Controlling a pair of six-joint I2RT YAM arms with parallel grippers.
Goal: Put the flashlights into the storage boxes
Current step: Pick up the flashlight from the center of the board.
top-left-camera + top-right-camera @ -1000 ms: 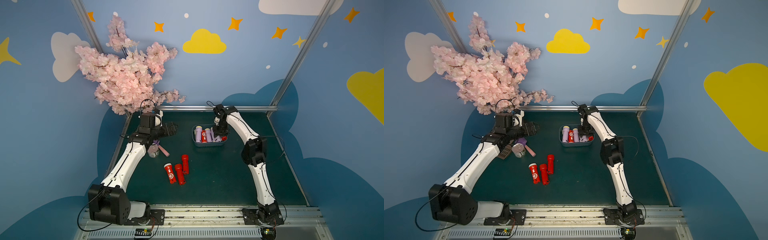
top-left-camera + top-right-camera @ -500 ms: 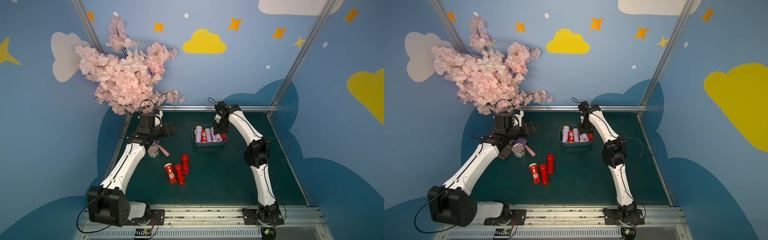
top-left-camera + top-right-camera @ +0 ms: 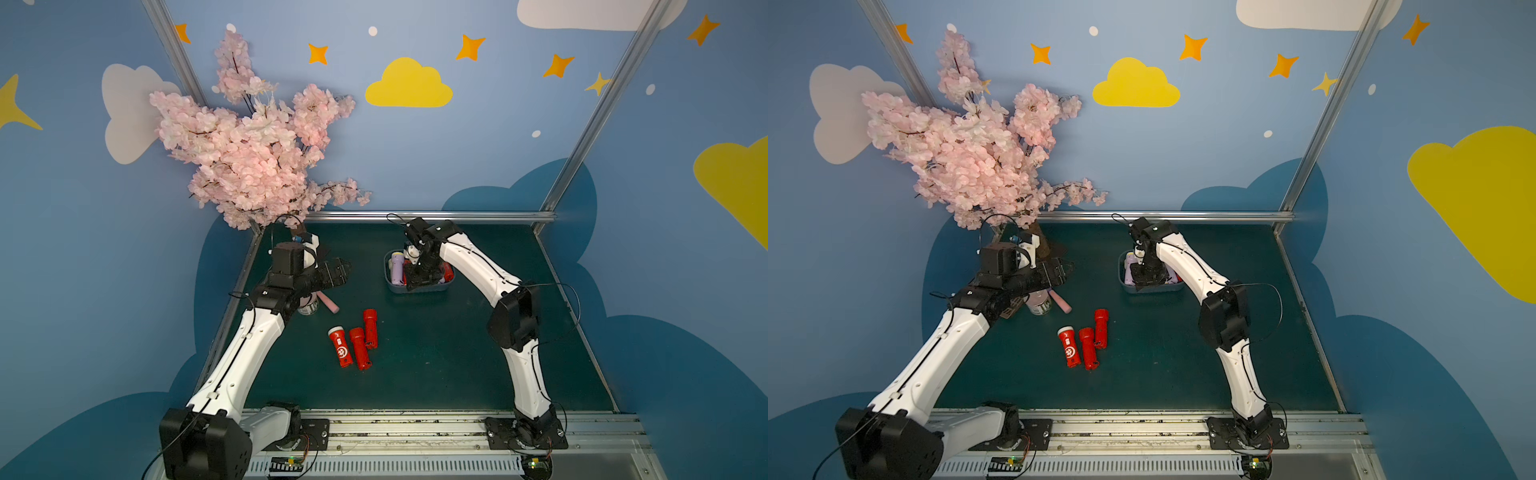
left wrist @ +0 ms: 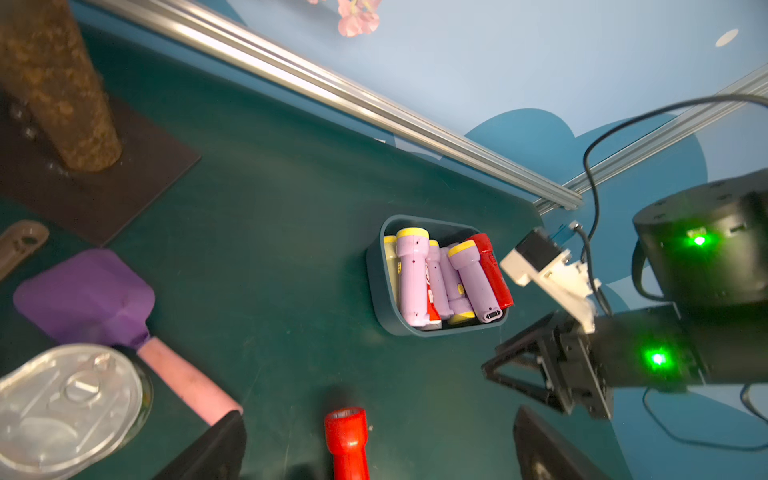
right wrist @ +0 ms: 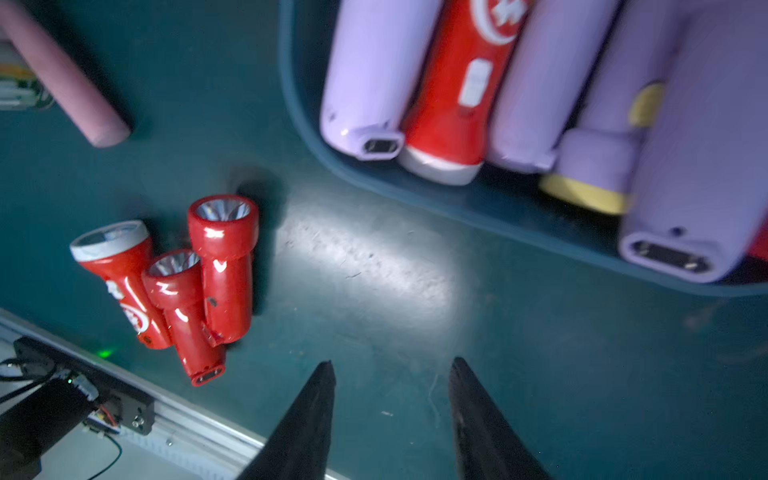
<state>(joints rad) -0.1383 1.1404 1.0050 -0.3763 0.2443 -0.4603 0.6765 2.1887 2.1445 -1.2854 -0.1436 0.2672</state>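
On a dark green tabletop (image 3: 449, 365) walled in painted sky, a slate-blue tub (image 3: 419, 290) near the back rail lies packed with flashlights (image 4: 440, 282). Lavender ones with yellow heads and red ones lie side by side, and one lavender torch rests on top of the rest. The right gripper (image 5: 392, 361) hangs at the tub's near side, its jaws parted a little with nothing between them; its wrist view shows only bare mat in the gap, the tub's rim just beyond. Three red flashlights (image 3: 357, 343) lie loose in a tight cluster toward the middle of the table, touching one another and well apart from the tub. One of them has a white-rimmed head and a round white emblem. The left gripper (image 4: 378, 413) is held above the table's left side, jaws spread wide and empty, its camera looking across at the tub. Beneath that arm sit a metal-lidded can (image 4: 66, 399) and a purple spatula (image 4: 87, 299) with a pink handle, near the trunk of a pink blossom tree (image 3: 257, 153).
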